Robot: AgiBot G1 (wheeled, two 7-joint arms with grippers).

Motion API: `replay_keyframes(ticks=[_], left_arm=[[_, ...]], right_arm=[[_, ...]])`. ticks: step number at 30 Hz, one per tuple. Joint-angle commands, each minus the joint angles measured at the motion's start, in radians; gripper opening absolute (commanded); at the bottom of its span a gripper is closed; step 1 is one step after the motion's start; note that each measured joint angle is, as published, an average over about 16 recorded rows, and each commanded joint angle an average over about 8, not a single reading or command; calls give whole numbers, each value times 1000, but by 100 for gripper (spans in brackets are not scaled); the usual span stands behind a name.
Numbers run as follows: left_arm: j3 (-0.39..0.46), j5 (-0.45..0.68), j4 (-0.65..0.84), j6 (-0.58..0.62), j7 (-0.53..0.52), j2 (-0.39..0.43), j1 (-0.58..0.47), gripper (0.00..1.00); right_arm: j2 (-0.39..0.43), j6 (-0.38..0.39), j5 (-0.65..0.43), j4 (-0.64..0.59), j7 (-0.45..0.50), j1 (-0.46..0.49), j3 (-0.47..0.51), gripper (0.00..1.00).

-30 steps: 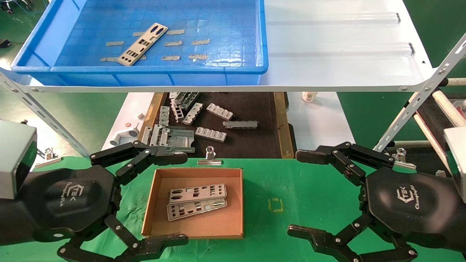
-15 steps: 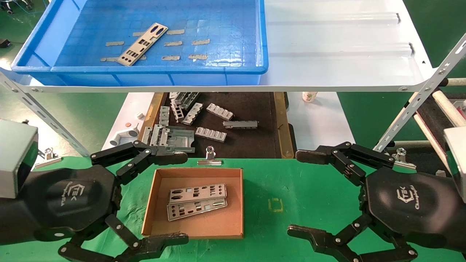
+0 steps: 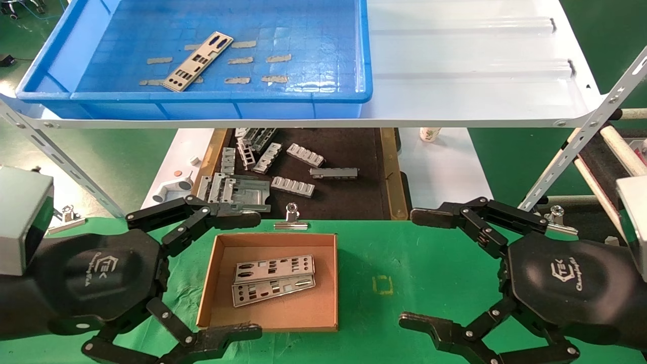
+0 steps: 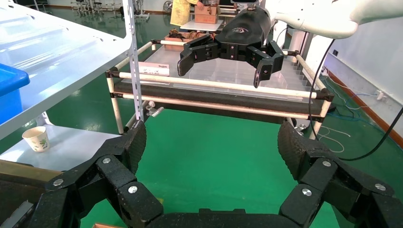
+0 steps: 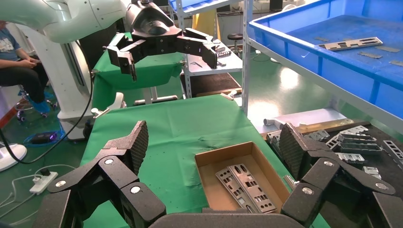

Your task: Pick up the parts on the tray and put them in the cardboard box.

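One silvery punched plate (image 3: pixel 197 61) lies in the blue tray (image 3: pixel 323 96) on the white shelf, left of its middle; it also shows in the right wrist view (image 5: pixel 350 43). Two more plates (image 3: pixel 273 279) lie side by side in the brown cardboard box (image 3: pixel 217 288) on the green table, also seen in the right wrist view (image 5: pixel 244 187). My left gripper (image 3: pixel 247 275) is open and empty, its fingers spanning the box's left side. My right gripper (image 3: pixel 417 268) is open and empty, high above the green cloth right of the box.
Tan tape scraps (image 3: pixel 278 58) lie on the tray floor. Grey ribbed brackets (image 3: pixel 293 186) lie on a black mat (image 3: pixel 354 197) below the shelf. A binder clip (image 3: pixel 291 221) sits behind the box. A paper cup (image 3: pixel 428 134) stands on the lower white surface. Shelf struts (image 3: pixel 581 146) slant at both sides.
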Motion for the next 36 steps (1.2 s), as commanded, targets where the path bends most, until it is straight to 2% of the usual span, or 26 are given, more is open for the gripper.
replay_keyframes(ticks=[1,36], left_arm=[[0,0,0,0,0,0,0,100],[0,0,1,0,0,0,0,100]], right_arm=[[0,0,0,0,0,0,0,100],[0,0,0,0,0,0,0,100]])
